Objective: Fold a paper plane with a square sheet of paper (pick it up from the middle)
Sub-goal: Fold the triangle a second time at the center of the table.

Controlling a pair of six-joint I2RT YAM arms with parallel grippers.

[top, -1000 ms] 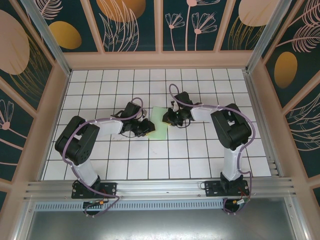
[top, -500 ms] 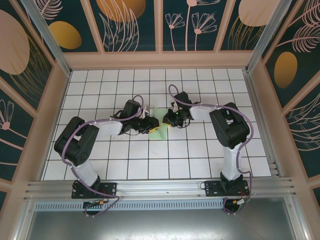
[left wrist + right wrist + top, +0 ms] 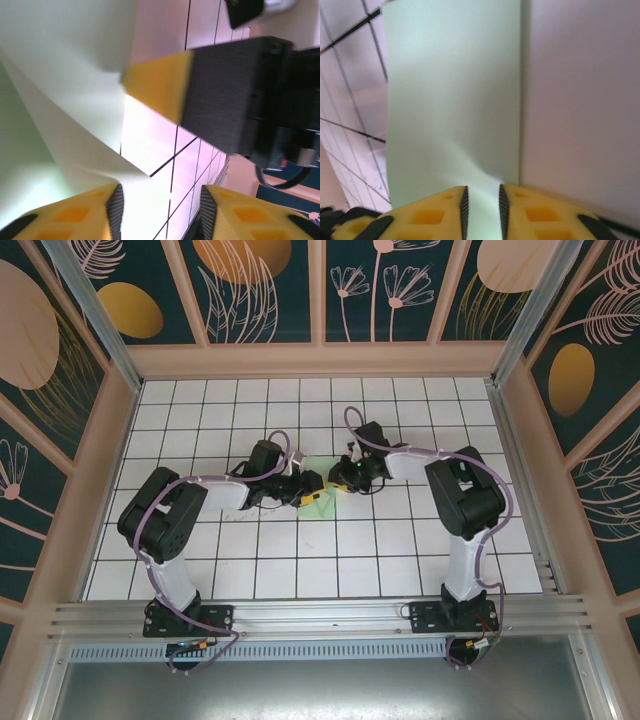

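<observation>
The square sheet of paper (image 3: 320,470), pale mint green, stands bent and lifted between my two grippers near the table's middle. In the left wrist view the sheet (image 3: 60,75) fills the left side, and one corner reaches into the gap beside the left finger. My left gripper (image 3: 161,212) (image 3: 312,495) is open wide, and a yellow-tipped finger of the right gripper (image 3: 160,85) hangs just ahead of it. My right gripper (image 3: 482,212) (image 3: 340,480) is open by a narrow gap, with the sheet (image 3: 455,90) running into that gap. A paper plane is out of view.
The white grid-tiled table (image 3: 400,560) is boxed in by peach-framed walls (image 3: 320,360) at the back and both sides. An aluminium rail (image 3: 320,615) runs along the near edge by the arm bases.
The sheet lay flat a second ago; now it is bunched and raised between the grippers. The left gripper has closed in on the right one, and both pairs of jaws have widened.
</observation>
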